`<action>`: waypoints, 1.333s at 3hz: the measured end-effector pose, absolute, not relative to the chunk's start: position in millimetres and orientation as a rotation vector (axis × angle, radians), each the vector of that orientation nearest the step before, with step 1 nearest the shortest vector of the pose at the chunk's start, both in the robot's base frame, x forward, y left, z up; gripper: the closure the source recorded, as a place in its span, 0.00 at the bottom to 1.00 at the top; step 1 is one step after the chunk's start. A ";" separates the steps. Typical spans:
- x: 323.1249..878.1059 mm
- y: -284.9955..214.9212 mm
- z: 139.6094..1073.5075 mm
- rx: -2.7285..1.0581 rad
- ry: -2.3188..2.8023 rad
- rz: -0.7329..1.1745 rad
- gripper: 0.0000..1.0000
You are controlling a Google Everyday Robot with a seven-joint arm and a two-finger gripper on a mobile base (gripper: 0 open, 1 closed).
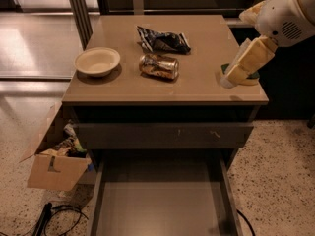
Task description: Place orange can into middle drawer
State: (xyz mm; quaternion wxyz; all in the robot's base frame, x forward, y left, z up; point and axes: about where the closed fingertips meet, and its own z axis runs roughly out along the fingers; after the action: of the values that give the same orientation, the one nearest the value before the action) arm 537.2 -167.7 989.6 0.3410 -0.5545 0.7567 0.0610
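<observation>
The orange can [158, 66] lies on its side near the middle of the cabinet top [206, 90], shiny bronze and silver. The middle drawer [157, 203] is pulled out below, a grey box with a bare flat floor. My gripper [231, 77] hangs from the white arm [288, 16] at the right edge of the top. It points down and left, about a can's length and a half to the right of the can and apart from it. It holds nothing that I can see.
A dark foil snack bag [163, 41] lies just behind the can. A cream bowl [97, 61] sits at the left. A green sponge [250, 76] lies partly behind the gripper. The scuffed drawer front [162, 134] is above the open drawer. A cardboard box [54, 163] stands on the floor at the left.
</observation>
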 end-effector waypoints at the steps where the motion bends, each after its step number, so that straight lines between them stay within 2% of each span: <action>1: 560.5 -135.9 986.3 -1.466 1.882 0.188 0.00; 2: 597.2 -92.2 975.8 -1.479 1.784 0.239 0.00; 4: 673.0 -37.7 932.7 -1.529 1.768 0.319 0.00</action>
State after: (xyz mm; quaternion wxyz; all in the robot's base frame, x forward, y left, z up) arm 673.0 -37.7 932.7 0.3816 -0.5991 0.6927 0.1250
